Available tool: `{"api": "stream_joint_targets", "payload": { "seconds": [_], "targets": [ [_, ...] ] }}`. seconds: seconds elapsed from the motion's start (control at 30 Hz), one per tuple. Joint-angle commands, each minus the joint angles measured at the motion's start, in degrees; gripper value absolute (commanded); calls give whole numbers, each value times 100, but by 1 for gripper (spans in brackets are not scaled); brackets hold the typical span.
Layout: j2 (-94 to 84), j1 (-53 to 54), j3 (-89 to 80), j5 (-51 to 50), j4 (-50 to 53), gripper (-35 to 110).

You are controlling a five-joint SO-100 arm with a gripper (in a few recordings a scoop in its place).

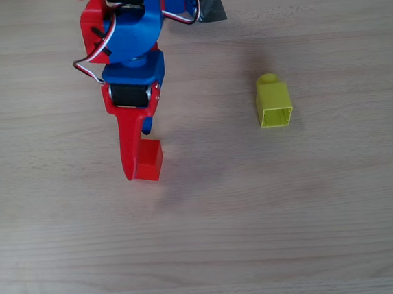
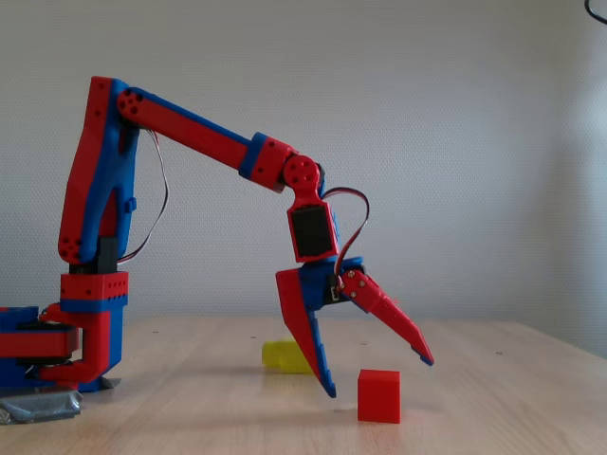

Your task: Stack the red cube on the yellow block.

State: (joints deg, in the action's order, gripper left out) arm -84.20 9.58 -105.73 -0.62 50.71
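Reaching for the red cube: this looks to be the pickup step, with stacking not yet begun. Judged next move: lower and centre the fingers around the cube, close, lift, then carry it to the yellow block.

Overhead view. Red cube is lying on the wooden table, just below the arm's wrist. Gripper is pointing down the picture, its long red finger running along the cube's left face, touching or nearly so; I cannot tell which. Yellow block is lying well apart to the cube's right and slightly higher in the picture, stud end away from the open hollow end.

Fixed view. Gripper is standing wide open and holding nothing, one finger tip down just left of the cube, the other raised above the cube's right side. Yellow block is sitting behind and left of the cube, partly hidden by the lower finger.
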Motion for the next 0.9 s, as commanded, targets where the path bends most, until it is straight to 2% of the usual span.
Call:
{"api": "stream_joint_targets", "payload": {
  "seconds": [0.0, 0.7, 0.77, 0.83, 0.87],
  "targets": [
    [-193, -9, 483, -9, -70, 42],
    [343, -70, 817, 88, -18, 38],
    [352, -70, 826, 62, -18, 29],
    [334, -44, 826, 53, -18, 12],
    [325, -62, 826, 132, 9, 10]
  ]
}}
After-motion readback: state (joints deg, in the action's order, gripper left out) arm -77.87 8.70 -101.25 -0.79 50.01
